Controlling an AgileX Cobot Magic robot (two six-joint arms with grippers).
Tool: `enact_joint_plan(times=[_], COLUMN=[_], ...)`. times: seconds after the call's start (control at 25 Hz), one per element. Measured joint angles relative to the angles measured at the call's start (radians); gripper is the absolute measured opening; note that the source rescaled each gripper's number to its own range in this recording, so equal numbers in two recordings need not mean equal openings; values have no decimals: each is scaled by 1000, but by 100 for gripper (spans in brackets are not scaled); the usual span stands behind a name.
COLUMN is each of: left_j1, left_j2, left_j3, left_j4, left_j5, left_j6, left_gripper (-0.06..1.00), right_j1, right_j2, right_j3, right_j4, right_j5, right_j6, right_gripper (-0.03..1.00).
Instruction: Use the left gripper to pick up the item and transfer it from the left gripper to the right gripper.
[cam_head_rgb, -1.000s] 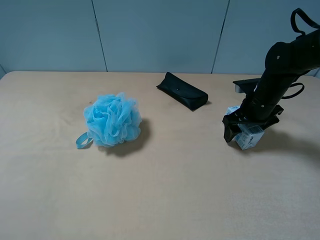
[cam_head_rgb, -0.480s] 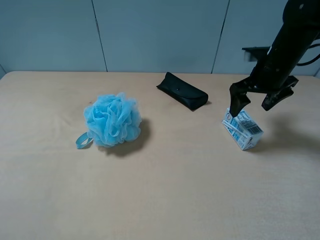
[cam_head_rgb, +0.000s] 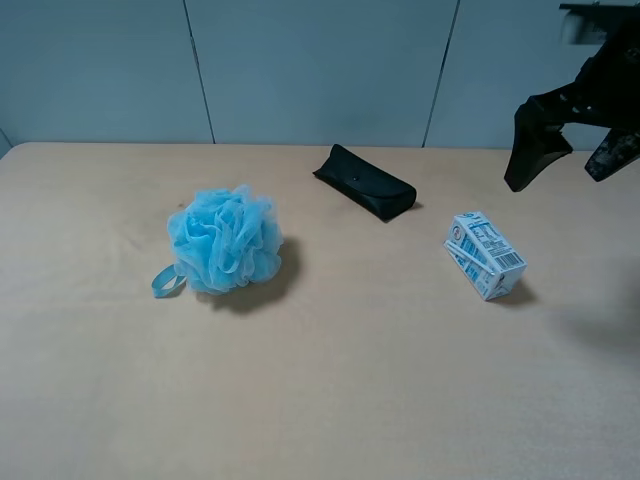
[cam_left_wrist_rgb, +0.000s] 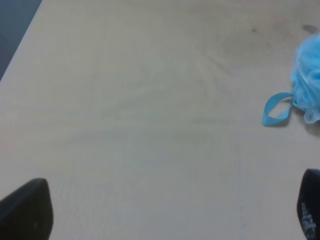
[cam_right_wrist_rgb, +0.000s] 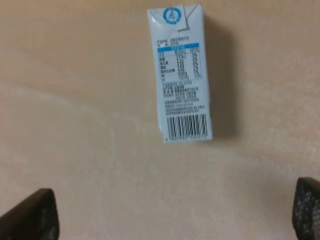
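The item, a small white-and-blue drink carton, lies on its side on the tan table at the right; nothing touches it. In the right wrist view the carton shows its barcode and fine print. My right gripper hangs open and empty well above and to the right of the carton; its fingertips stand wide apart in the right wrist view. My left gripper is out of the exterior view. It is open and empty over bare table, left of the puff.
A fluffy blue bath puff with a ribbon loop sits left of centre. A black glasses case lies at the back middle. A grey wall runs along the table's far edge.
My right gripper let go of the carton and rose up and to the right. The carton now lies alone on the table.
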Motion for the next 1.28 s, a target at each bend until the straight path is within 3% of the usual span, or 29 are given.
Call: enact_joint_plan(times=[0.4,0.68,0.84,1.28], left_j1=[0,0,0,0], left_j2=[0,0,0,0], left_j3=[0,0,0,0], left_j4=[0,0,0,0], left_j5=[0,0,0,0], left_j6=[0,0,0,0], left_gripper=[97,97,97,97], right_j1=[0,0,0,0], right_j2=[-353,-669,-857,-1365], right_j3=[238,528,657,777], right_j4=[3,-8,-29,-50], right_j5=[-9,-156,-178,-183], right_j6=[29,29,29,29], right_gripper=[100,100,100,100])
